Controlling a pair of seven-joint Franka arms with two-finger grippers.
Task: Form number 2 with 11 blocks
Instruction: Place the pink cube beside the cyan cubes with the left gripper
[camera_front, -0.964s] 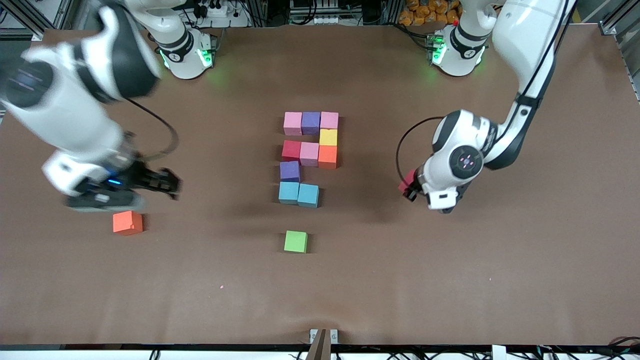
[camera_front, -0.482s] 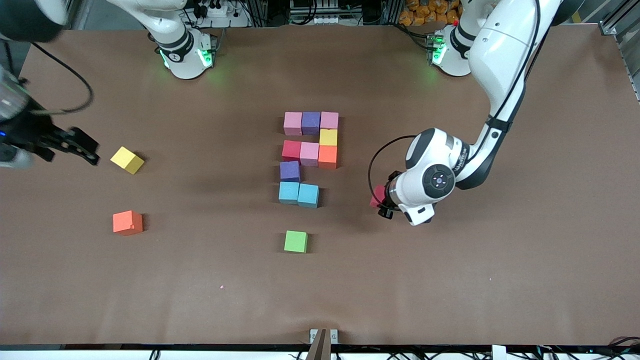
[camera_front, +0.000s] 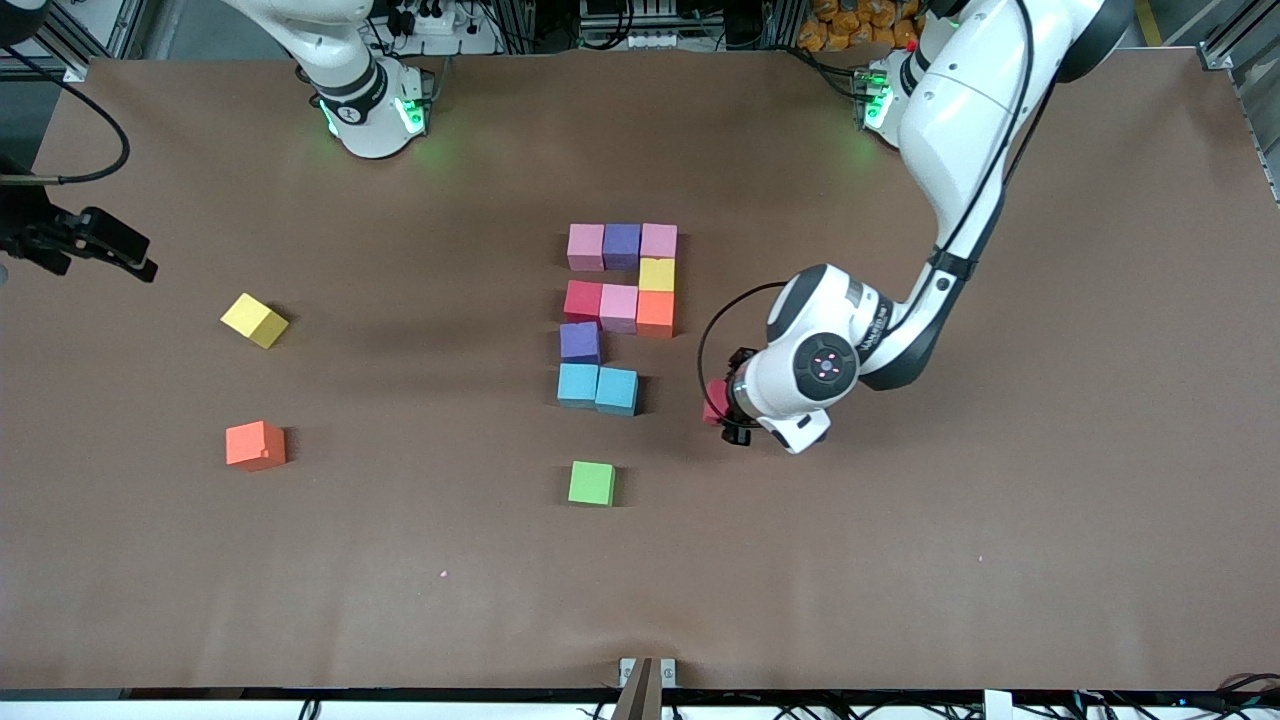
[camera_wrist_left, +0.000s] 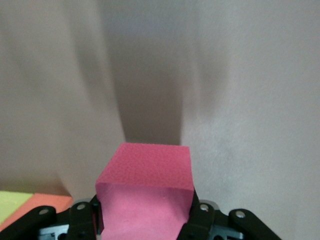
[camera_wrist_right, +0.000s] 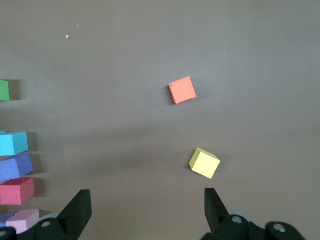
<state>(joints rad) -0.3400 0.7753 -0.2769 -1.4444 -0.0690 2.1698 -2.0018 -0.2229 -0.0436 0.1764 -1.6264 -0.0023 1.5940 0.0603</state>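
Red block (camera_front: 714, 402) gripped in the left claw (camera_front: 722, 408) could nudge the blue blocks (camera_front: 598, 387) askew if lowered too close; right claw (camera_front: 100, 245) waits wide.

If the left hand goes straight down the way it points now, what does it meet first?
Probably bare table. The left hand, shut on the red block, hangs beside the two light blue blocks. Its wrist view shows only brown surface under the block, though its height is unclear.
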